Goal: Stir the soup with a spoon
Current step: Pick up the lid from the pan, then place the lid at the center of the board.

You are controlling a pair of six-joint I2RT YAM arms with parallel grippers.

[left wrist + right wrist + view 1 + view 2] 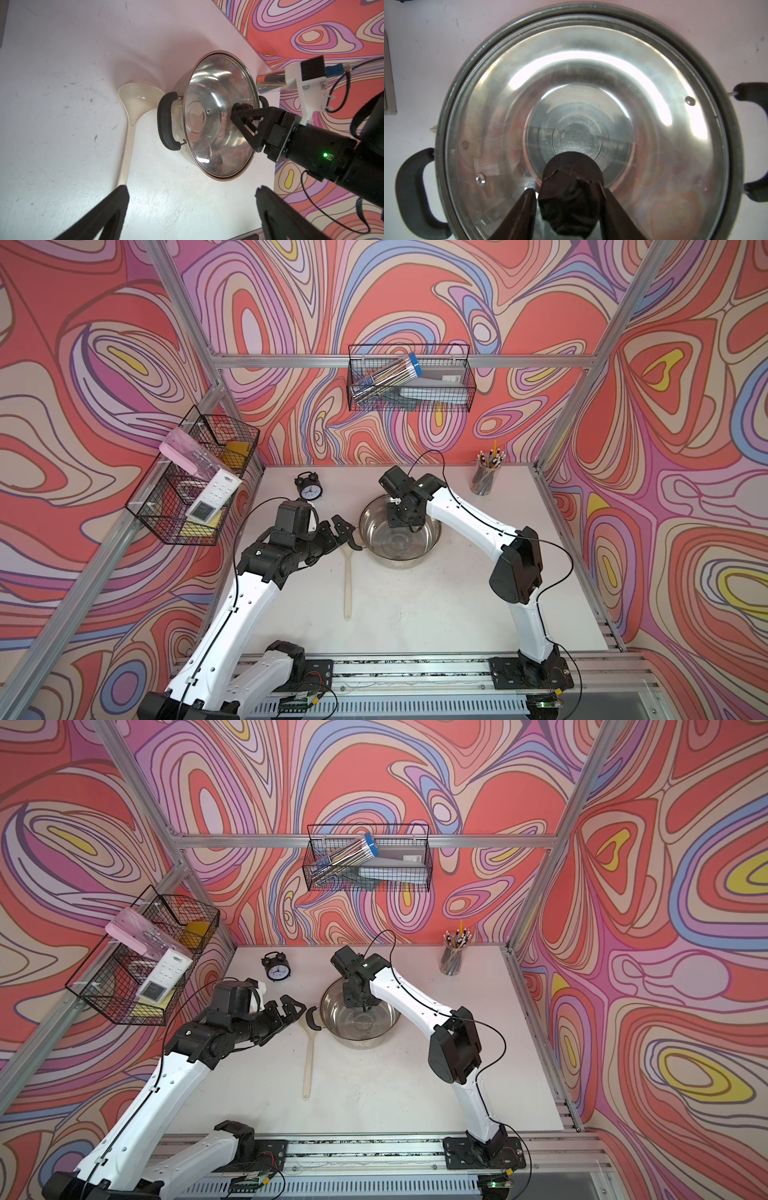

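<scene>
The cream-white spoon (347,580) (308,1052) lies flat on the table left of the steel pot (399,560) (361,1039), its bowl (138,99) beside the pot's black handle (165,122). A glass lid (207,128) (591,68) covers the pot. Soup does not show; through the glass I see only bare steel. My right gripper (399,522) (564,188) reaches down from above, and its fingers are closing on the lid's black knob (571,170). My left gripper (351,536) (191,190) hangs wide open over the spoon's bowl end, holding nothing.
A black alarm clock (308,487) stands at the back left of the table, and a cup of pencils (485,479) at the back right. Wire baskets hang on the left wall (195,485) and the back wall (409,379).
</scene>
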